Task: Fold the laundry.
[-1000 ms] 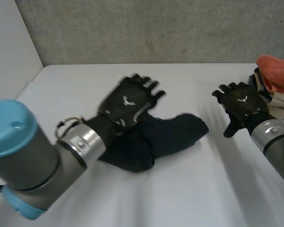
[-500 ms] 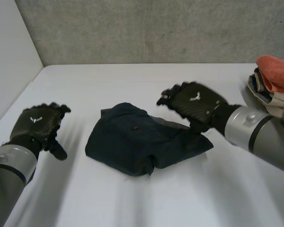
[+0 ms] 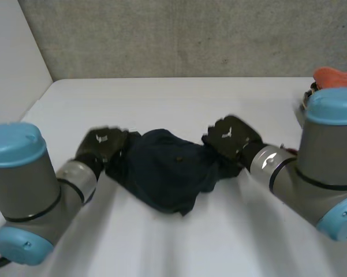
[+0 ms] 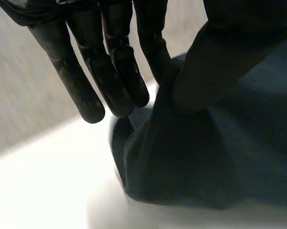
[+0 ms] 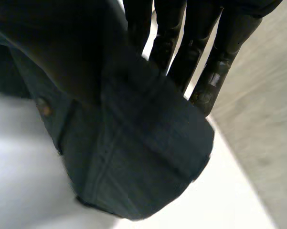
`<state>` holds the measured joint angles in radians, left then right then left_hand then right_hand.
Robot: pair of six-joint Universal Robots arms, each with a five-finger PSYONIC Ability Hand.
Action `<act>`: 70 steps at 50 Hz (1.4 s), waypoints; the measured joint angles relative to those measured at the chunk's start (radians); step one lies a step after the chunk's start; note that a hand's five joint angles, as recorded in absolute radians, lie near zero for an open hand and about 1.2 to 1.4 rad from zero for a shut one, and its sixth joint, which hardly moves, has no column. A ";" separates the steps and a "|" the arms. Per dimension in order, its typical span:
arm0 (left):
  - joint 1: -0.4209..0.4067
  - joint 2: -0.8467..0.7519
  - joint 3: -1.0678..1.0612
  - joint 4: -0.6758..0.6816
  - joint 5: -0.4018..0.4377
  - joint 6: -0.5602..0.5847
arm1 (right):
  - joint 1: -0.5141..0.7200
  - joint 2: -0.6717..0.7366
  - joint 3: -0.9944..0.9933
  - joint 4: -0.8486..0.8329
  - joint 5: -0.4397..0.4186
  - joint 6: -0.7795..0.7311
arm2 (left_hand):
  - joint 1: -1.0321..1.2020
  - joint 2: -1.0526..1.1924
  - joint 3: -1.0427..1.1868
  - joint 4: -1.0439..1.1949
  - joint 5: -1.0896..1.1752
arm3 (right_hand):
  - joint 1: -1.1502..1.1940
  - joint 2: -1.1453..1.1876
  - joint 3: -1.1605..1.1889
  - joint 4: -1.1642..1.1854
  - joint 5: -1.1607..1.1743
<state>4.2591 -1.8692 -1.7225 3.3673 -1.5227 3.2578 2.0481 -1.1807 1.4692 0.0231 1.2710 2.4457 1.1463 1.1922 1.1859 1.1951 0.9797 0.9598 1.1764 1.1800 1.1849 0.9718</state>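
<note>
Dark cloth [image 3: 161,167] on a white counter [image 3: 179,104]. Left hand [image 3: 101,147] and right hand [image 3: 231,138] each pinch one side of it, thumb against straight fingers, probably to lift and fold.

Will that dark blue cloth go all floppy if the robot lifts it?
Probably floppy: the dark cloth lies bunched and wrinkled between the left hand and right hand. Its seams and button suggest thickish fabric, so it may hang heavily rather than flutter.
</note>
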 measured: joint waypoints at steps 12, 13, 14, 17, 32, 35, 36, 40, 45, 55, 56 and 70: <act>-0.029 0.287 0.147 0.097 -0.017 0.004 | -0.011 -0.294 -0.012 0.008 0.005 0.009 | 0.000 0.001 0.000 0.000 0.000 | 0.014 0.000 0.000 0.000 0.000; -0.029 0.287 0.147 0.097 -0.017 0.004 | -0.011 -0.294 -0.012 0.008 0.005 0.009 | 0.000 0.001 0.000 0.000 0.000 | 0.014 0.000 0.000 0.000 0.000; -0.032 0.279 0.176 0.104 0.000 0.005 | -0.011 -0.327 -0.004 0.024 0.004 0.008 | 0.000 0.001 0.000 0.000 0.000 | 0.014 0.000 0.000 0.001 0.000; -0.037 0.241 0.203 0.093 0.015 0.005 | -0.009 -0.353 0.018 0.063 0.002 0.005 | 0.000 0.001 0.000 0.000 0.000 | 0.014 0.000 0.000 0.003 0.000; -0.092 0.118 0.200 0.020 0.029 0.069 | -0.048 -0.304 -0.062 0.396 -0.010 0.012 | 0.000 0.004 0.005 0.004 0.000 | -0.760 -0.959 -0.971 -0.953 -0.904; -0.112 0.129 0.175 0.010 0.029 0.097 | -0.096 -0.251 -0.163 0.356 -0.007 0.109 | 0.000 0.004 0.005 0.004 0.000 | -0.760 -0.959 -0.971 -0.953 -0.904; -0.116 0.132 0.169 0.007 0.029 0.102 | -0.104 -0.239 -0.180 0.350 -0.008 0.124 | 0.000 0.004 0.005 0.004 0.000 | -0.760 -0.959 -0.971 -0.953 -0.904; -0.134 0.156 0.127 -0.010 0.029 0.127 | -0.137 -0.142 -0.283 0.330 -0.017 0.202 | 0.000 0.004 0.005 0.004 0.000 | -0.760 -0.959 -0.971 -0.953 -0.904; -0.150 0.193 0.062 -0.022 0.030 0.145 | -0.136 0.003 -0.393 0.345 -0.040 0.262 | 0.000 0.004 0.005 0.004 0.000 | -0.760 -0.959 -0.971 -0.953 -0.904; -0.157 0.208 0.009 -0.021 0.029 0.147 | -0.074 0.360 -0.597 0.390 -0.215 0.471 | 0.000 0.004 0.005 0.004 0.000 | -0.760 -0.959 -0.971 -0.953 -0.904; -0.157 0.206 0.010 -0.020 0.029 0.147 | -0.067 0.385 -0.609 0.390 -0.229 0.485 | 0.000 0.004 0.005 0.004 0.000 | -0.760 -0.959 -0.971 -0.953 -0.904; -0.149 0.090 0.164 0.006 0.034 0.251 | -0.006 0.586 -0.860 0.226 -0.196 0.581 | 0.000 0.004 0.005 0.004 0.000 | 0.028 0.003 -0.012 -0.003 -0.019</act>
<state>4.1103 -1.7788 -1.5580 3.3735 -1.4883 3.5090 2.0420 -0.5949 0.6089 0.2496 1.0753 3.0272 1.1464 1.1964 1.1909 1.1996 0.9797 0.9875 1.1798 1.1684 1.1822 0.9523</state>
